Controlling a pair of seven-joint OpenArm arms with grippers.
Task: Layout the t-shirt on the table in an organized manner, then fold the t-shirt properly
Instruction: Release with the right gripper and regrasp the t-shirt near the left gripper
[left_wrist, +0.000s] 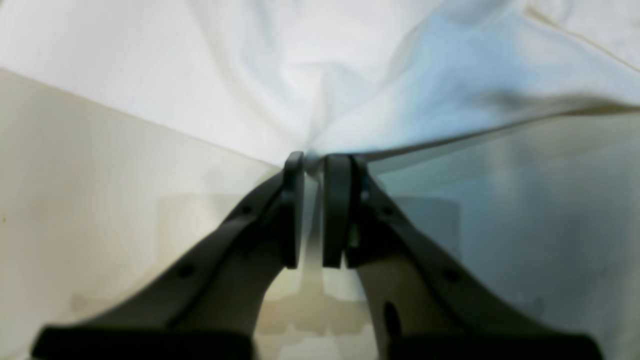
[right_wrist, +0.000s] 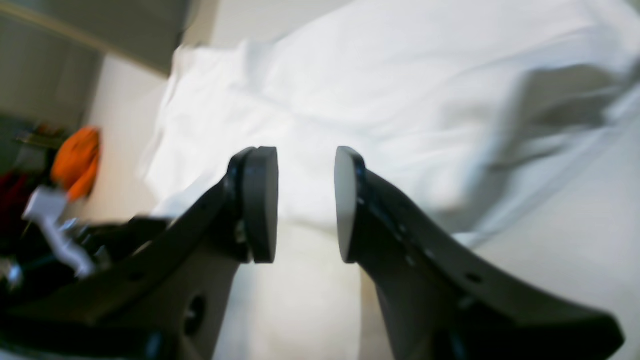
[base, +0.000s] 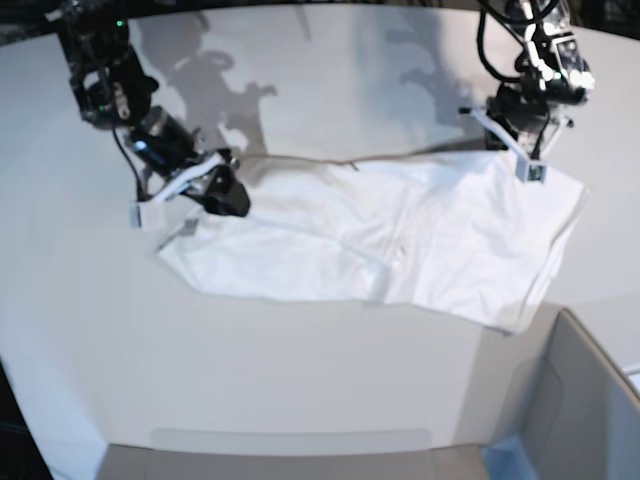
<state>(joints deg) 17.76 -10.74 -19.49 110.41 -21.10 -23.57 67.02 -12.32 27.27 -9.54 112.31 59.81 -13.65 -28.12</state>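
One t-shirt (base: 400, 240), two grippers, one table (base: 300, 380).

At base-view left, the right gripper (right_wrist: 306, 205) has its jaws parted with nothing between them, the white shirt lying just beyond the tips. At right, the left gripper (left_wrist: 314, 165) has jaws nearly together, a thin pinch of shirt edge between their tips. A grey box (base: 585, 400) sits at the corner.

Grey box with a blue corner (base: 575, 405) at lower right, blurred orange object (right_wrist: 76, 161), hard overhead light
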